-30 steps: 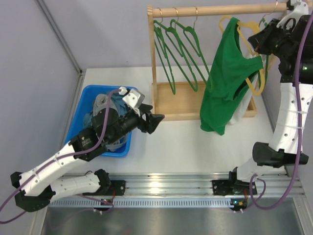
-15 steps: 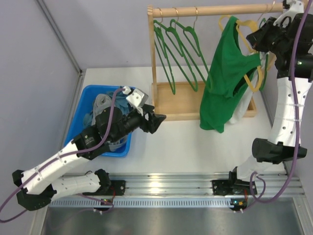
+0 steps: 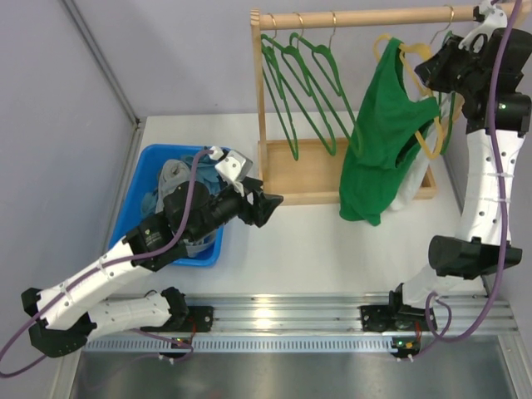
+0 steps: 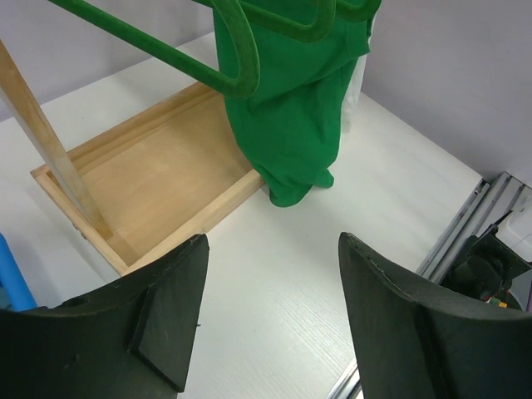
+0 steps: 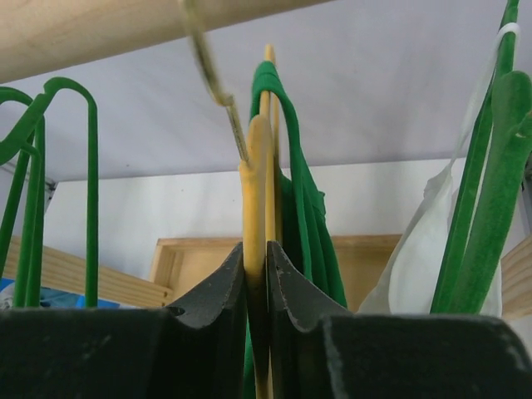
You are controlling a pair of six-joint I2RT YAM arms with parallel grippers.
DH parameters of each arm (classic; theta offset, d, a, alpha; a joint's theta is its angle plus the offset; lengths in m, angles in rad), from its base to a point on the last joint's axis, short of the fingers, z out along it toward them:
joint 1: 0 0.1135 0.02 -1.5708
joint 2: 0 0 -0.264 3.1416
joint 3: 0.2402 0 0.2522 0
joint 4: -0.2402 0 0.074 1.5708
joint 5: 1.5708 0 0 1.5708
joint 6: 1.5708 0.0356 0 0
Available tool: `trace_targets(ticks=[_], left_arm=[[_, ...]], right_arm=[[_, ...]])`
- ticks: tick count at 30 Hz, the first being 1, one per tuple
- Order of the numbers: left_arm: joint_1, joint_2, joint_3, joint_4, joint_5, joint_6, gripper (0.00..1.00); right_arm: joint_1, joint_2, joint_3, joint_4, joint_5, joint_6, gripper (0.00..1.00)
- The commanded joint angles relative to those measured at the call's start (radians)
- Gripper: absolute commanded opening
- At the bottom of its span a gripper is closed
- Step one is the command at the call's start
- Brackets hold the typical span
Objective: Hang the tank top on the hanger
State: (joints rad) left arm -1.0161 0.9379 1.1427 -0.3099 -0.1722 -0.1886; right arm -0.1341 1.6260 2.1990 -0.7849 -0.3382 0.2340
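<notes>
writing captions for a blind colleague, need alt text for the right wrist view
The right end effector pinches the yellow hanger, whose metal hook rises to a wooden rail. The green tank top is draped over the hanger. Dark green hangers and a white garment hang alongside.

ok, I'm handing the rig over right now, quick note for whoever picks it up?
Left gripper: open, empty, over the table beside the blue bin.
Right gripper: shut on the hanger, up by the wooden rail.
Tank top: draped on the hanger, whose hook is over the rail.
Done: top on hanger, looks lopsided.
Left: let go, maybe straighten straps.
</notes>
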Motion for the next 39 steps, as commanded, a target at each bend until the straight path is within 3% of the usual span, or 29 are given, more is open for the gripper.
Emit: trace_targets(ticks=[1, 10, 16, 20, 25, 29, 39], left_arm=[[0.004, -0.021, 0.014, 0.018, -0.001, -0.009, 0.69], [0.004, -0.021, 0.017, 0.006, -0.004, -0.02, 0.7], [0.004, -0.021, 0.022, 0.005, -0.009, -0.028, 0.7], [0.004, -0.019, 0.025, 0.003, -0.012, -0.031, 0.7], [0.004, -0.01, 0.029, 0.003, -0.018, -0.041, 0.7], [0.004, -0.013, 0.022, -0.001, -0.023, -0.057, 0.7], [0.004, -0.071, -0.098, -0.029, -0.087, -0.129, 0.69]], right_arm=[[-0.01, -0.058, 0.008, 0.081, 0.002, 0.016, 0.14], [-0.01, -0.161, -0.053, 0.102, 0.024, 0.047, 0.45], [-0.012, -0.262, -0.094, 0.072, 0.027, 0.044, 0.52], [-0.01, -0.354, -0.165, 0.073, -0.068, 0.059, 0.54], [-0.01, -0.541, -0.373, 0.087, -0.169, 0.067, 0.59], [-0.006, -0.678, -0.491, 0.042, -0.163, 0.037, 0.63], [0.034, -1.058, -0.987, 0.013, -0.254, 0.119, 0.72]])
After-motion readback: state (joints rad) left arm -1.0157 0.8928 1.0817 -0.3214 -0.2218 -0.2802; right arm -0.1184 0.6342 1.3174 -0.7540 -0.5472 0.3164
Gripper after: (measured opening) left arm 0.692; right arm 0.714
